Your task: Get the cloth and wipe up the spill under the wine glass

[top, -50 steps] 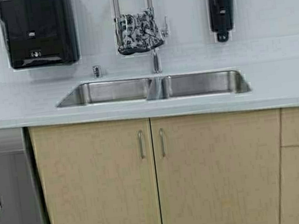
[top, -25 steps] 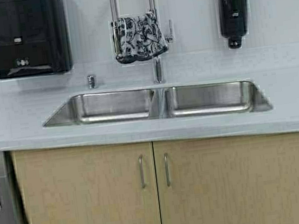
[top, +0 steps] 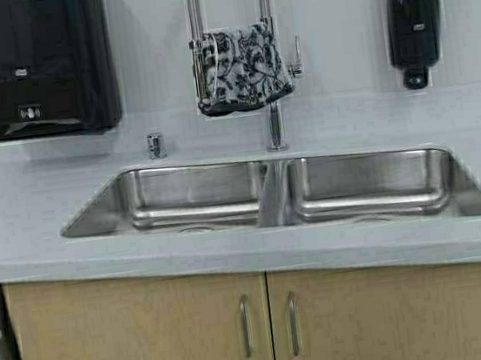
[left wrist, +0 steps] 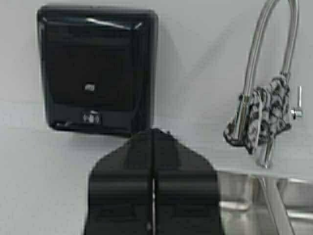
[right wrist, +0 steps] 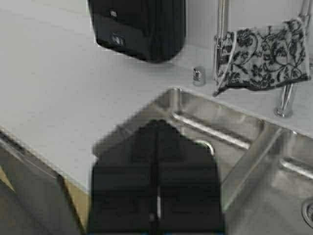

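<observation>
1. Cloth [top: 241,67] comes first in this job. It hangs folded over the tall bendy tap [top: 267,54], on the wall side of the steel sink [top: 96,217] and above its middle.
2. The step in hand looks like getting close to the cloth. The robot should likely stop right in front of the sink, so an arm can reach over the worktop [top: 26,224] to the tap.
3. To grab well, the chosen gripper should open wide first. Then it should pinch a thick fold of the cloth and lift it up and off the tap, not tug it sideways. A sideways pull could snag it on the small tap handle [top: 296,57].
4. The left gripper [left wrist: 153,196] is pressed shut with nothing in it. The right gripper [right wrist: 157,196] is shut and empty too. Both are held well up, well apart from the cloth.
5. The wine glass and the spill do not show in any view, so where they are cannot be told.
6. The top of the tap is cut off in the high view. The arms hardly show there. How the cloth sits on the back of the tap is hidden.
</observation>
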Controlling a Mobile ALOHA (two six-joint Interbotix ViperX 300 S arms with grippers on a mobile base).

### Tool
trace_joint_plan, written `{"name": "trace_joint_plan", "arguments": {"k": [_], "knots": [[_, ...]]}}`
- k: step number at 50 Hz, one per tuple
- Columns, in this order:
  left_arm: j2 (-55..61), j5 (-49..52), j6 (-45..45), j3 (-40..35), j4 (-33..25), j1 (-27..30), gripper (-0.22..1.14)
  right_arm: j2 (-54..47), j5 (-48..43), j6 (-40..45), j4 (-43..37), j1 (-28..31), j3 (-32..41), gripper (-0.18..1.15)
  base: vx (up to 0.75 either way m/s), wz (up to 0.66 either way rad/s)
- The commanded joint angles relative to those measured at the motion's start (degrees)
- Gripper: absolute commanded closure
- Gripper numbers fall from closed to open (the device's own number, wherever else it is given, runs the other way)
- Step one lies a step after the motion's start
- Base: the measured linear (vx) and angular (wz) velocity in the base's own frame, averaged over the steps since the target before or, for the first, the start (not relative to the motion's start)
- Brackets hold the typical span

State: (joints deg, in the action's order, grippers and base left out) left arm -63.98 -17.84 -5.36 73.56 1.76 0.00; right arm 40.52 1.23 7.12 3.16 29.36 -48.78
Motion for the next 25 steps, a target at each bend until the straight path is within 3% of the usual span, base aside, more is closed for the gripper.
{"name": "trace_joint_plan", "arguments": {"k": [1,25], "knots": [[-1.58,0.53,0.00,-0.09,0.00,-0.09,0.90,-6.15,-1.32,-0.62,1.32,0.09,3.08,0.91,0.29,-0.01],[-2.64,0.88,-0.09,0.00,-0.18,-0.09,0.90,-31.38,-24.70,-3.43,3.60,0.09,8.44,0.90,0.21,0.01]]}}
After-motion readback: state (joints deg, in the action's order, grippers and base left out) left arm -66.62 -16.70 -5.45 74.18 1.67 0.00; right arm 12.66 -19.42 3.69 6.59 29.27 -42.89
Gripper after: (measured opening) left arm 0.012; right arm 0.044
